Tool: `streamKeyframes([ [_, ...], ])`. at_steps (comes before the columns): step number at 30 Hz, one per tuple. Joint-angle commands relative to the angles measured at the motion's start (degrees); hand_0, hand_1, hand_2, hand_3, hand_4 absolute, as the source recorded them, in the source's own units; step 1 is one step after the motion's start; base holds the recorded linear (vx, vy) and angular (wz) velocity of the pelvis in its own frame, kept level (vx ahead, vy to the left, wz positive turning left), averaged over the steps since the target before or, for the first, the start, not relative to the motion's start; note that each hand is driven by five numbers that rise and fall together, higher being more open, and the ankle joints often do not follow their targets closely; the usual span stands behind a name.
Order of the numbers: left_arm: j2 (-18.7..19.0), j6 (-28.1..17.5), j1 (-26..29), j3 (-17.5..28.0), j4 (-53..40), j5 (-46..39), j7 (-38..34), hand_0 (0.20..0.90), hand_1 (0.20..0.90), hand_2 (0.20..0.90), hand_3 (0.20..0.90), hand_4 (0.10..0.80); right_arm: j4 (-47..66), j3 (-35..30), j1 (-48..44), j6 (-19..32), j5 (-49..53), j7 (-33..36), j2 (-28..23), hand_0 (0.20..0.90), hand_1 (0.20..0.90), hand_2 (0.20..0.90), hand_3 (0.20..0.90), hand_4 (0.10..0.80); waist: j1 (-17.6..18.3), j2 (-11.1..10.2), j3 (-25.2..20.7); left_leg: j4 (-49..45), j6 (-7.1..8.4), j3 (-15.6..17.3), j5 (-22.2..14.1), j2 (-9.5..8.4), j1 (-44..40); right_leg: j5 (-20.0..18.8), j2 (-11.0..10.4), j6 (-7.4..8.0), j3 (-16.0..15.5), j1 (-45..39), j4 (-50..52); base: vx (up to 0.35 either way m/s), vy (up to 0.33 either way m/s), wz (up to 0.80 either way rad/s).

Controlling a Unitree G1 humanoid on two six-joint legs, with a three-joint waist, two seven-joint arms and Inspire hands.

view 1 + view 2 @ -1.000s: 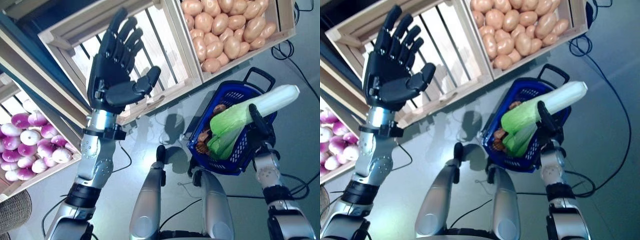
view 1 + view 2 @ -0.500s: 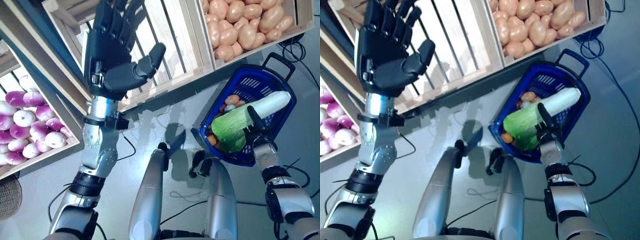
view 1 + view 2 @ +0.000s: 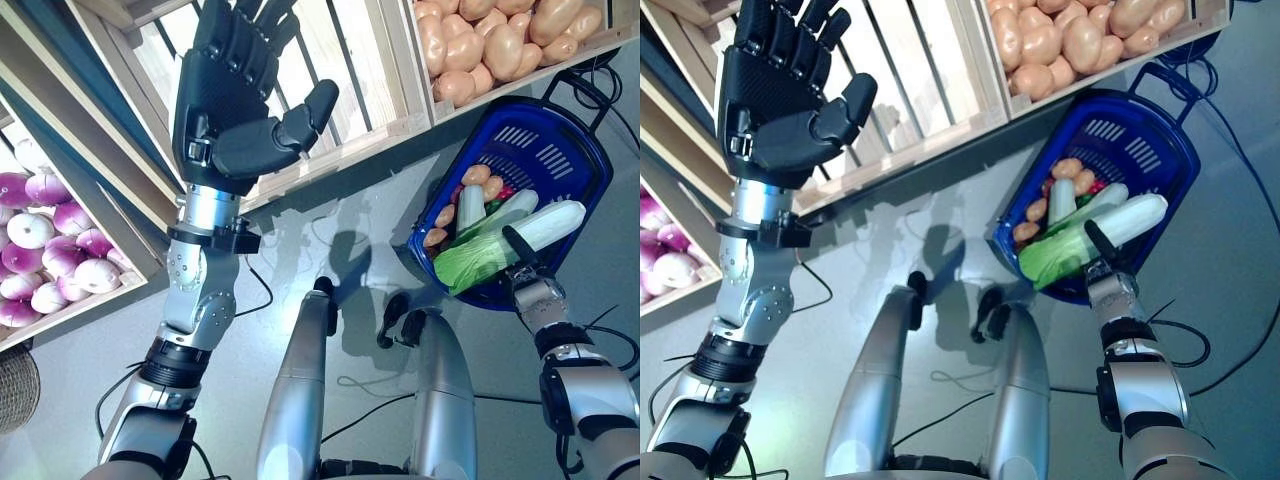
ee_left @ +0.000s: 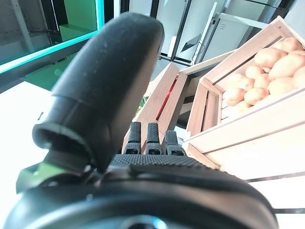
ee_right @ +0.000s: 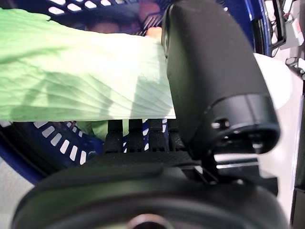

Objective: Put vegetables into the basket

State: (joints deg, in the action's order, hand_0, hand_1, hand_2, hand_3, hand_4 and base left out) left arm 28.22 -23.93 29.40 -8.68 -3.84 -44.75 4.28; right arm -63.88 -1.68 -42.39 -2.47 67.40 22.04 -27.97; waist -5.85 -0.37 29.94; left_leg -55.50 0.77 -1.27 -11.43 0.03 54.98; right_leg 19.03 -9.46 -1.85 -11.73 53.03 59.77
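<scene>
Right hand [image 3: 1102, 250] grips the cabbage [image 3: 500, 244] over the basket [image 3: 570, 150] (left hand [image 3: 235, 120] open); early release could tip it out.

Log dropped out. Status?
Left hand open, raised by the empty crate. Right hand shut on cabbage, over blue basket. Nothing blocking.

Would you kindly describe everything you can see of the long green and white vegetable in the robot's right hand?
The long vegetable looks like a Chinese cabbage: a smooth white stalk end and ribbed, pale green leaves at the other end. It lies slanted over the blue basket, leafy end over the inside, white end over the right rim. The right robot hand is curled round its middle, thumb across the top. Below it in the basket lie small orange-brown vegetables and a pale one.
</scene>
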Motion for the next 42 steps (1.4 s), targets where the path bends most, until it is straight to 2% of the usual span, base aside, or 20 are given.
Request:
streamKeyframes([
  [1,-0.6,-3.8,2.2,1.9,-10.5,0.4,1.2,0.900,0.900,0.900,0.900,0.800,-0.6,-0.3,0.6,1.7,-3.7,4.6,-3.0,0.425,0.425,0.425,0.425,0.483,-0.6,2.1,-0.1,-1.6,-3.15,3.4,-5.2,-2.17,-1.3,-5.2,1.9,-0.09,0.5,-2.2,-1.9,0.062,-0.017,0.02],
  [2,-0.6,-3.7,1.9,2.1,-10.5,0.3,1.4,0.900,0.900,0.900,0.900,0.800,-0.8,-0.6,0.8,2.2,-3.7,4.8,-3.2,0.900,0.900,0.900,0.900,0.800,-0.7,2.1,-0.1,-1.7,-3.07,3.4,-5.6,-2.18,-1.7,-4.9,2.0,0.04,0.5,-2.6,-1.8,0.038,-0.012,0.02],
  [8,-0.3,-3.7,0.5,2.4,-10.9,0.3,1.4,0.900,0.900,0.900,0.900,0.800,1.1,-1.8,1.7,4.5,-3.2,6.9,-3.3,0.900,0.900,0.900,0.900,0.800,-0.5,2.0,-0.1,-1.2,-3.18,3.7,-5.5,-1.85,-2.4,-5.2,2.1,0.11,0.4,-3.0,-2.3,0.039,-0.002,-0.01],
  [9,-0.2,-3.7,0.3,2.3,-11.1,0.4,1.3,0.900,0.900,0.900,0.900,0.800,1.3,-2.1,1.7,5.7,-2.9,7.1,-3.4,0.900,0.900,0.900,0.900,0.800,-0.5,2.0,-0.1,-1.1,-3.44,4.0,-4.5,-1.63,-1.7,-6.1,1.8,-0.41,-0.1,-2.4,-2.6,0.053,-0.009,-0.04],
  [10,-0.3,-3.7,0.2,2.2,-11.0,0.4,1.3,0.900,0.900,0.900,0.900,0.800,1.3,-2.1,1.7,5.9,-2.9,7.2,-3.4,0.900,0.900,0.900,0.900,0.800,-0.5,2.0,-0.1,-1.2,-3.14,3.6,-5.5,-1.84,-2.5,-5.2,2.1,0.12,0.4,-3.2,-2.4,0.000,0.000,0.00],
  [11,-0.3,-3.6,-0.2,2.5,-11.2,0.5,1.6,0.900,0.900,0.900,0.900,0.800,2.2,-2.6,1.8,6.5,-2.2,7.5,-3.6,0.900,0.900,0.900,0.900,0.800,-0.5,2.0,-0.1,-0.8,-3.36,3.9,-4.5,-1.63,-1.9,-6.0,1.9,-0.43,-0.1,-2.8,-2.9,0.095,-0.010,-0.02],
  [12,-0.3,-3.6,-0.4,2.5,-11.2,0.6,1.6,0.900,0.900,0.900,0.900,0.800,2.7,-2.8,2.0,6.6,-2.0,7.8,-3.6,0.900,0.900,0.900,0.900,0.800,-0.4,1.9,-0.1,-0.8,-3.13,3.6,-5.2,-1.72,-2.7,-5.4,2.1,-0.03,0.3,-3.4,-2.9,0.033,-0.008,-0.02],
  [14,0.0,-3.6,-0.9,2.9,-11.4,0.1,1.4,0.900,0.900,0.900,0.900,0.800,4.3,-3.4,2.3,7.6,-1.5,8.6,-3.8,0.900,0.900,0.900,0.900,0.800,-0.4,1.9,-0.1,0.2,-3.27,4.0,-4.1,-1.38,-2.5,-6.3,1.9,-0.42,-0.3,-3.2,-3.7,0.017,-0.004,-0.02],
  [21,1.1,-3.8,-2.0,3.2,-10.9,-1.0,2.0,0.900,0.900,0.900,0.900,0.800,6.9,-4.3,2.5,10.3,-0.7,9.6,-4.5,0.900,0.900,0.900,0.900,0.800,-0.2,1.2,-0.1,3.1,-2.88,4.1,-2.9,-0.60,-4.4,-7.4,2.5,-0.28,-0.3,-5.4,-6.7,0.036,-0.021,-0.02],
  [24,1.4,-2.3,-2.9,3.4,-11.1,-3.7,3.0,0.900,0.900,0.900,0.900,0.800,7.7,-4.9,2.9,11.5,-0.2,8.0,-4.6,0.900,0.900,0.900,0.900,0.800,-0.3,0.7,-0.1,6.6,-2.27,4.1,-1.5,-0.37,-7.4,-8.4,3.0,0.09,-0.3,-8.5,-10.0,0.064,-0.013,-0.02],
  [28,0.8,0.7,-4.5,2.3,-9.9,-5.7,4.7,0.900,0.900,0.900,0.900,0.800,13.4,-4.1,3.7,14.0,3.1,4.6,-3.8,0.900,0.900,0.900,0.900,0.800,-0.1,-0.7,-0.1,16.1,-0.77,3.7,1.8,-0.52,-14.3,-10.2,4.4,0.53,0.2,-16.4,-20.2,0.015,0.009,-0.10],
  [30,0.6,0.7,-5.0,1.8,-8.4,-5.4,4.1,0.900,0.900,0.900,0.900,0.800,14.8,-3.7,4.7,14.1,1.6,4.1,-3.0,0.900,0.900,0.900,0.900,0.800,-0.1,-1.2,-0.2,20.6,-0.41,3.6,3.2,-0.54,-18.1,-10.9,4.8,0.81,-0.1,-20.3,-24.7,0.015,0.033,-0.07],
  [31,0.2,1.6,-5.6,0.9,-7.0,-8.0,4.7,0.900,0.900,0.900,0.900,0.800,16.1,-2.9,6.0,14.2,1.3,2.9,-2.1,0.900,0.900,0.900,0.900,0.800,-0.1,-1.5,-0.2,24.6,0.19,3.4,4.9,-0.56,-21.7,-11.7,5.1,1.02,-0.7,-24.4,-28.9,0.055,0.052,-0.05],
  [36,-1.9,5.7,-11.7,-0.8,-2.9,-7.3,8.4,0.900,0.900,0.900,0.900,0.800,19.2,-1.5,14.1,14.2,-0.2,-3.3,1.1,0.900,0.900,0.900,0.900,0.800,0.5,-2.1,-5.6,37.1,1.12,3.9,9.0,-0.14,-32.3,-14.5,6.5,1.22,-2.3,-36.0,-42.7,0.049,0.061,-0.05],
  [40,-2.4,8.7,-14.9,-2.7,0.5,-4.2,9.5,0.900,0.900,0.900,0.900,0.800,23.7,0.1,20.3,15.9,-8.2,-3.8,2.9,0.900,0.900,0.900,0.900,0.800,1.0,-1.7,-8.4,41.9,0.76,3.7,10.5,-0.34,-37.2,-15.8,6.4,1.99,-2.4,-40.6,-46.3,0.027,0.093,-0.02],
  [42,-2.2,10.3,-17.7,-3.6,2.7,-2.5,11.1,0.900,0.900,0.900,0.900,0.800,27.9,1.2,26.0,15.3,-18.5,-3.9,3.6,0.900,0.900,0.900,0.900,0.800,1.8,-1.4,-11.0,45.8,0.58,3.9,11.9,-0.11,-40.6,-17.0,6.3,2.65,-2.4,-43.6,-49.5,0.093,0.112,-0.04],
])
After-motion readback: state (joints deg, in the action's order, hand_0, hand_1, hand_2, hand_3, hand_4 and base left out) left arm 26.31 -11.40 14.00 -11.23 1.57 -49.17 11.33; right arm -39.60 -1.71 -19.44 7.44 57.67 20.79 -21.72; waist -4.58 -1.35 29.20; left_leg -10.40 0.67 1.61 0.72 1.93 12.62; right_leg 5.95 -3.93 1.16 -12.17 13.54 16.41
